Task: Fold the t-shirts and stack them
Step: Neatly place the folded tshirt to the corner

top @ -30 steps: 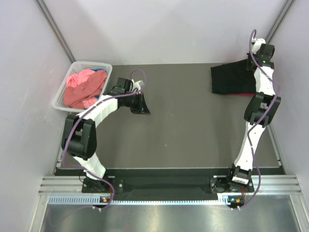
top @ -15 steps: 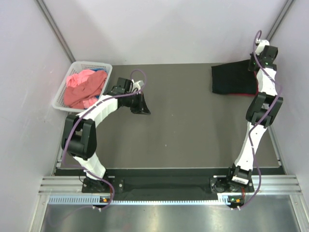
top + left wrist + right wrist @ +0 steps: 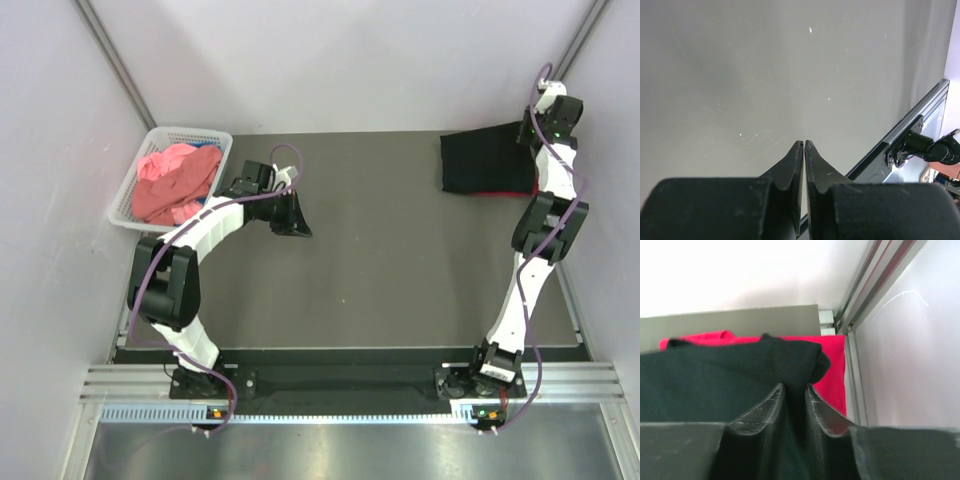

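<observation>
Black t-shirt [image 3: 715,375], lying on the red t-shirt [image 3: 834,375], is being let go by your right end effector [image 3: 794,387], so pulling away before it is free could drag its fold open; your left end effector [image 3: 803,142], pinched together and empty, hangs well apart from both.

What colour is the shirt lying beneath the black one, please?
The shirt is red; right wrist view.

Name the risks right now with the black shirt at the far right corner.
1. The right gripper is letting go of the black t-shirt, which lies on the red t-shirt; pulling may drag the red one askew.
2. Both sit close to the wall frame, so the cloth or the arm could catch there.
</observation>
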Motion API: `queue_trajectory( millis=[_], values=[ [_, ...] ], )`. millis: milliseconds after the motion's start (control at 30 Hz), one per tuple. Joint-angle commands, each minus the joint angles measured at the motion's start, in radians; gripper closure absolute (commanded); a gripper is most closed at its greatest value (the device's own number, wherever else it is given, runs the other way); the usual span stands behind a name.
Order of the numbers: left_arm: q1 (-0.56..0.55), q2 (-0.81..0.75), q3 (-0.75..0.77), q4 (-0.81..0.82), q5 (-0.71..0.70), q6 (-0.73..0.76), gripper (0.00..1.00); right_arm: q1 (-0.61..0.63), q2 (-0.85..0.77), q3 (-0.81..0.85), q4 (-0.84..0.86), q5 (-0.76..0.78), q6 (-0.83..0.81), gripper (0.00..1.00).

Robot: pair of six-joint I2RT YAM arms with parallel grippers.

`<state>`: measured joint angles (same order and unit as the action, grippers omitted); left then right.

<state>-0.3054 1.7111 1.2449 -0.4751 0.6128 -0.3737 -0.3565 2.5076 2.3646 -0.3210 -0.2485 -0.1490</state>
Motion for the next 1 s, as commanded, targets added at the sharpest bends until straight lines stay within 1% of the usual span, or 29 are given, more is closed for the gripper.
queue_trajectory(
  millis=[0, 33, 67, 133, 167, 233, 300, 400, 433, 500, 533, 600, 633, 700, 733, 767, 800, 833, 867, 967],
  values=[
    [0.005, -0.004, 0.004, 0.032, 0.016, -0.007, 0.90, -0.022, 0.019, 0.071, 0.155, -0.003, 0.018, 0.72],
    [0.005, -0.004, 0.002, 0.035, 0.016, -0.008, 0.90, -0.024, 0.022, 0.077, 0.157, 0.000, 0.028, 0.56],
    [0.003, -0.005, 0.001, 0.038, 0.018, -0.010, 0.89, -0.024, 0.019, 0.090, 0.152, -0.003, 0.038, 0.50],
    [0.003, -0.011, 0.001, 0.041, 0.016, -0.013, 0.88, -0.015, -0.009, 0.049, 0.154, -0.012, 0.071, 0.44],
    [0.003, -0.013, 0.005, 0.044, 0.016, -0.013, 0.87, -0.009, -0.050, 0.026, 0.155, -0.014, 0.074, 0.42],
    [0.003, -0.019, 0.013, 0.046, 0.016, -0.017, 0.86, 0.024, -0.122, -0.034, 0.143, 0.017, 0.068, 0.38],
    [0.003, -0.025, 0.025, 0.047, 0.018, -0.024, 0.84, 0.051, -0.170, -0.067, 0.105, 0.070, 0.091, 0.38],
    [0.005, -0.036, 0.050, 0.052, 0.022, -0.034, 0.82, 0.076, -0.280, -0.183, 0.076, 0.113, 0.141, 0.47],
    [0.003, -0.038, 0.068, 0.055, 0.027, -0.040, 0.82, 0.080, -0.343, -0.276, 0.079, 0.118, 0.173, 0.58],
    [0.005, -0.057, 0.083, 0.065, 0.044, -0.048, 0.80, 0.090, -0.401, -0.378, 0.097, 0.106, 0.216, 0.70],
    [0.005, -0.067, 0.093, 0.085, 0.041, -0.059, 0.78, 0.091, -0.450, -0.463, 0.097, 0.115, 0.232, 0.80],
    [0.006, -0.091, 0.108, 0.092, 0.025, -0.067, 0.73, 0.088, -0.486, -0.536, 0.094, 0.121, 0.264, 0.84],
    [0.006, -0.100, 0.117, 0.105, -0.008, -0.071, 0.72, 0.088, -0.510, -0.595, 0.094, 0.147, 0.266, 0.85],
    [0.009, -0.122, 0.125, 0.112, -0.034, -0.080, 0.68, 0.083, -0.527, -0.649, 0.100, 0.178, 0.279, 0.85],
    [0.015, -0.125, 0.136, 0.113, -0.044, -0.085, 0.64, 0.079, -0.532, -0.688, 0.115, 0.178, 0.284, 0.85],
    [0.020, -0.133, 0.139, 0.102, -0.057, -0.091, 0.64, 0.074, -0.530, -0.700, 0.120, 0.172, 0.304, 0.85],
    [0.025, -0.133, 0.143, 0.095, -0.059, -0.094, 0.64, 0.058, -0.526, -0.709, 0.123, 0.170, 0.318, 0.83],
    [0.029, -0.134, 0.148, 0.089, -0.062, -0.094, 0.63, 0.048, -0.514, -0.714, 0.125, 0.184, 0.339, 0.73],
    [0.029, -0.136, 0.149, 0.072, -0.070, -0.094, 0.63, 0.036, -0.506, -0.714, 0.122, 0.193, 0.395, 0.70],
    [0.031, -0.143, 0.137, 0.061, -0.082, -0.099, 0.63, -0.018, -0.455, -0.708, 0.126, 0.176, 0.523, 0.66]
  ],
)
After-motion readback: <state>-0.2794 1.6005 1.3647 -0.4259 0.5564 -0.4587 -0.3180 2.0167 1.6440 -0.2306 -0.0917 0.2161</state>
